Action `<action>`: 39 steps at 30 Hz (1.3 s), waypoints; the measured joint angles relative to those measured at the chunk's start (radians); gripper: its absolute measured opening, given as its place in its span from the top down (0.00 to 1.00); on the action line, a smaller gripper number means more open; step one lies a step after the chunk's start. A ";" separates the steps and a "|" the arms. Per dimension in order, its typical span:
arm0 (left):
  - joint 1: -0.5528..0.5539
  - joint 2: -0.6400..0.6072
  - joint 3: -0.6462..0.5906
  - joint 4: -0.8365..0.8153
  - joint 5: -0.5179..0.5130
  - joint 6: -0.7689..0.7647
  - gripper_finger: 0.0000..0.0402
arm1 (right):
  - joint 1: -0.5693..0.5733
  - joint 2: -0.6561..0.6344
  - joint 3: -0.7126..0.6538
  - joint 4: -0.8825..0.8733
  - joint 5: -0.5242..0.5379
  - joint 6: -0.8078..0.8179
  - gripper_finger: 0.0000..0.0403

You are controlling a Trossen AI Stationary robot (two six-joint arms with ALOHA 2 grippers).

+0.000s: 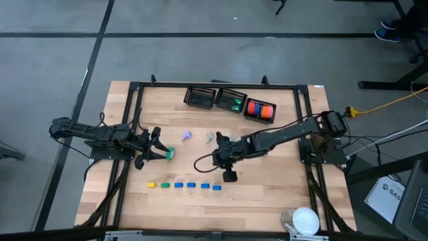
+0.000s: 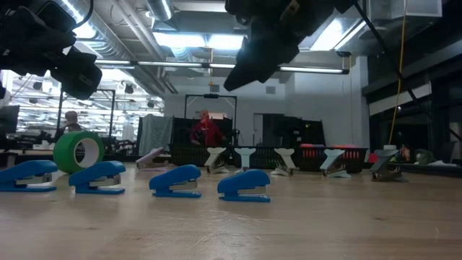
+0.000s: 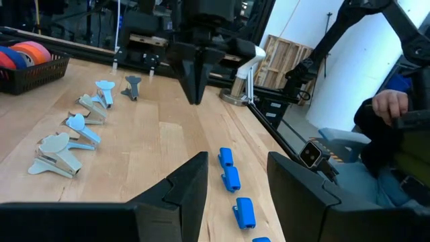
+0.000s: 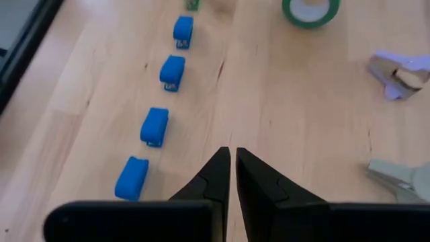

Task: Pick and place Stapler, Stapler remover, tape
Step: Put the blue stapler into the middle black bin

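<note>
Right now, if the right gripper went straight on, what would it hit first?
Probably bare table. The right gripper, shut, angles down at open wood between the blue staplers and the pale staple removers; neither seems in line, though depth is unclear. The left gripper hovers by the green tape.

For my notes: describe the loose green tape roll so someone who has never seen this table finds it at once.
On the wooden table, look at the left side, just past the left gripper and its open tips. There a green tape roll stands on edge. It is the only roll out on the boards; the other rolls lie in the baskets at the far edge.
</note>
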 joint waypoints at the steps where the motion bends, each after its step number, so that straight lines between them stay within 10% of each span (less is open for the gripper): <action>1: 0.000 0.000 0.000 0.000 0.000 0.000 0.63 | 0.002 0.001 0.001 0.002 0.000 0.000 0.92; 18: 0.000 0.000 0.000 0.000 0.000 0.000 0.63 | -0.011 0.007 0.001 -0.102 0.042 0.027 0.66; 39: 0.000 0.000 0.000 0.000 0.000 0.000 0.63 | 0.066 0.052 0.037 -0.084 0.052 0.079 0.65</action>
